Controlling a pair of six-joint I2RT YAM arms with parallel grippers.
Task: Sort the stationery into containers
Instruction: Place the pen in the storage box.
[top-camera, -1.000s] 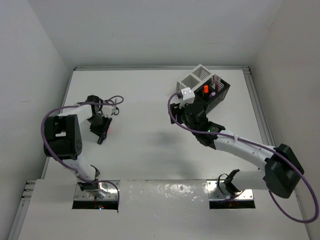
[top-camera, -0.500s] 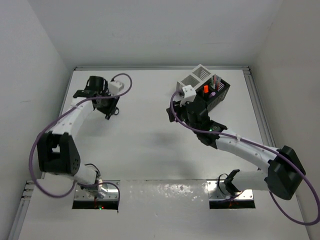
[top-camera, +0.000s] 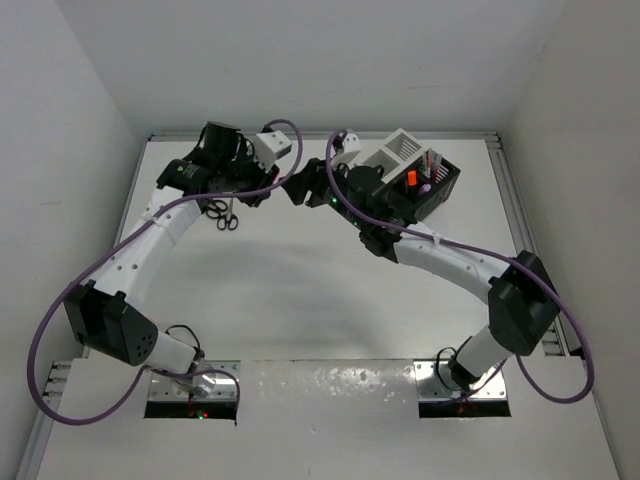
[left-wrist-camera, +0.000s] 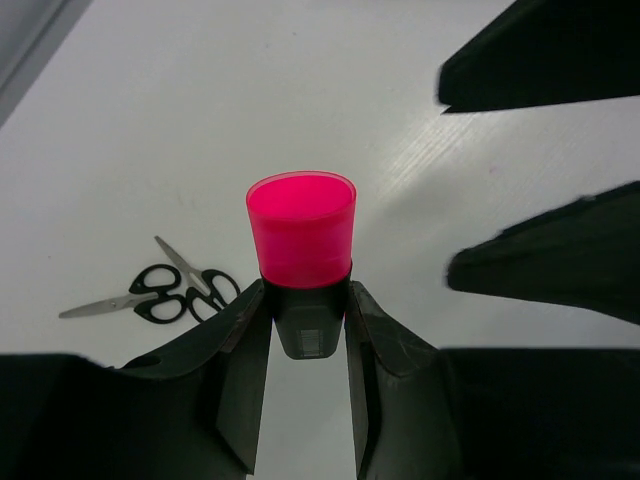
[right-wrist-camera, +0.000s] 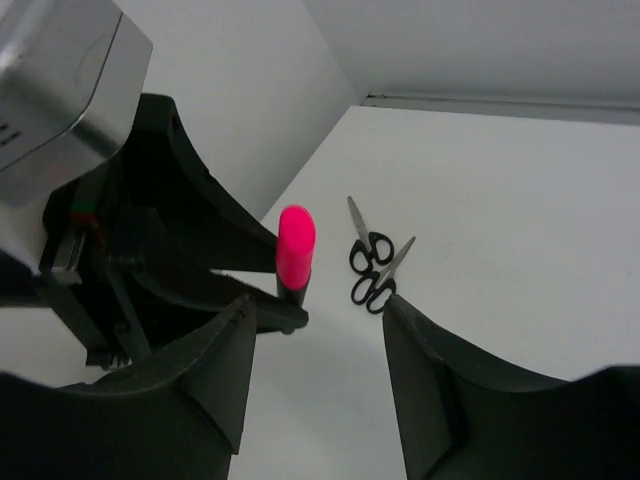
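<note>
The left gripper (left-wrist-camera: 303, 300) is clamped on a pink highlighter (left-wrist-camera: 300, 230), held upright above the table (top-camera: 300, 300). Its pink cap stands clear of the fingers, while the dark lower body is mostly hidden between them. The right gripper (right-wrist-camera: 318, 310) faces it with its fingers spread wide. The highlighter sits ahead of that gap and touches neither finger (in the left wrist view those fingers are cut off by the frame edge). From above, the two grippers are close but distinct and only a sliver of the highlighter can be made out. Black-handled scissors (left-wrist-camera: 165, 295) lie flat on the table below, seemingly two pairs overlapping. At the far right stand a white box (top-camera: 393, 155) and a black box (top-camera: 437, 182), joined. An orange highlighter (top-camera: 411, 178) and thin pens (top-camera: 431, 160) stand in the black one, though which compartment is unclear.
</note>
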